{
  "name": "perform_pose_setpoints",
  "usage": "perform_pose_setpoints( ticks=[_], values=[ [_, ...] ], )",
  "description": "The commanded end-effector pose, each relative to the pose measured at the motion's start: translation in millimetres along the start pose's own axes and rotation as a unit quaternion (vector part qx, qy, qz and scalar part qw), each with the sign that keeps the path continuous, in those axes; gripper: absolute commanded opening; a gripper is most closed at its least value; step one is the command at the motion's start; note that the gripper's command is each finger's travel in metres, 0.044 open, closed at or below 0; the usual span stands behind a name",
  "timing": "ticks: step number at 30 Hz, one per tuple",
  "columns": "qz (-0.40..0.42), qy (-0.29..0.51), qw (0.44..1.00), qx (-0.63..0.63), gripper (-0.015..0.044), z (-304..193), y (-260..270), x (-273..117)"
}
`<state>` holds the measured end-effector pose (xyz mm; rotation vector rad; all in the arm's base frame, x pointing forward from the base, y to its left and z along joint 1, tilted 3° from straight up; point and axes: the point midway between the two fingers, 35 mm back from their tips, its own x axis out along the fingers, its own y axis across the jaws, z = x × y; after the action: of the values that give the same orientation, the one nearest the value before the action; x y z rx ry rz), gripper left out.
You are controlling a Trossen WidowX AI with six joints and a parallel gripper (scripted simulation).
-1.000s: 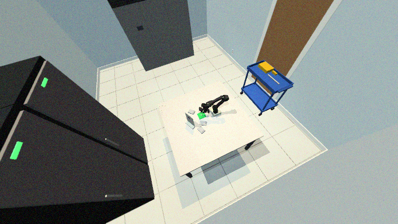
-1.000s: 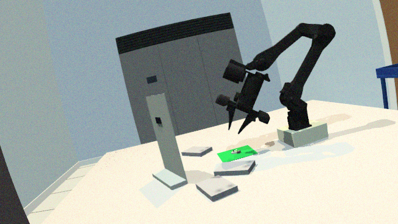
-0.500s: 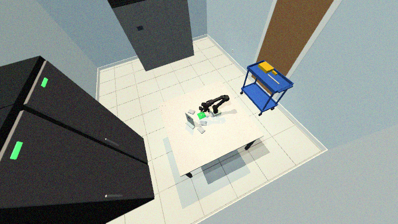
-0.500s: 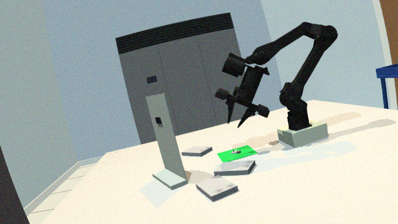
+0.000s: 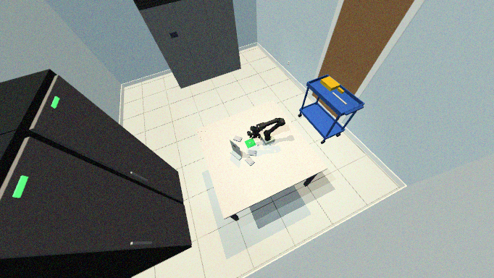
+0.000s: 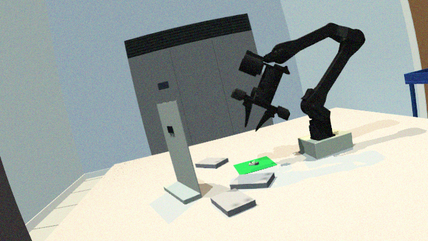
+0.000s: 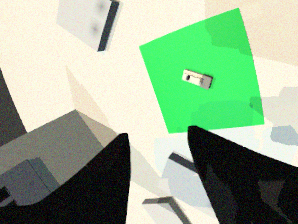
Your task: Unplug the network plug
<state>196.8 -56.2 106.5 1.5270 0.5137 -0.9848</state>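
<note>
The small pale plug (image 6: pixel 253 163) (image 7: pixel 197 79) lies on the table inside the green marked square (image 6: pixel 243 169) (image 7: pixel 160 55), clear of its edges. The square also shows in the top view (image 5: pixel 247 145). The upright grey panel (image 6: pixel 182 150) (image 7: pixel 65 135) stands left of the square, and its dark socket (image 6: pixel 170 129) has no plug in it. My gripper (image 6: pixel 251 128) (image 7: pixel 158 136) is open, with nothing between its fingers. It points down and hangs well above the table, apart from the plug, the panel and the square.
Flat grey slabs lie around the square: one at the back (image 6: pixel 211 162), one near the square's front edge (image 6: pixel 252 181) and one farther forward (image 6: pixel 233 201). The arm's base block (image 6: pixel 332 145) stands right of the square. A blue cart (image 5: pixel 335 95) stands away from the table.
</note>
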Motion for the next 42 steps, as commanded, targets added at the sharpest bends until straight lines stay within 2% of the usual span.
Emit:
perform_pose_setpoints(
  ticks=[1, 38, 42],
  values=[
    [-0.001, 0.000, 1.000, 0.000, 0.0156, 0.0, 2.3, -2.5],
    [0.004, -0.001, 1.000, 0.002, 0.0156, 0.5, 59.7, -89.9],
    [0.004, -0.001, 1.000, 0.002, 0.0261, 0.5, 59.7, -89.9]
  ],
)
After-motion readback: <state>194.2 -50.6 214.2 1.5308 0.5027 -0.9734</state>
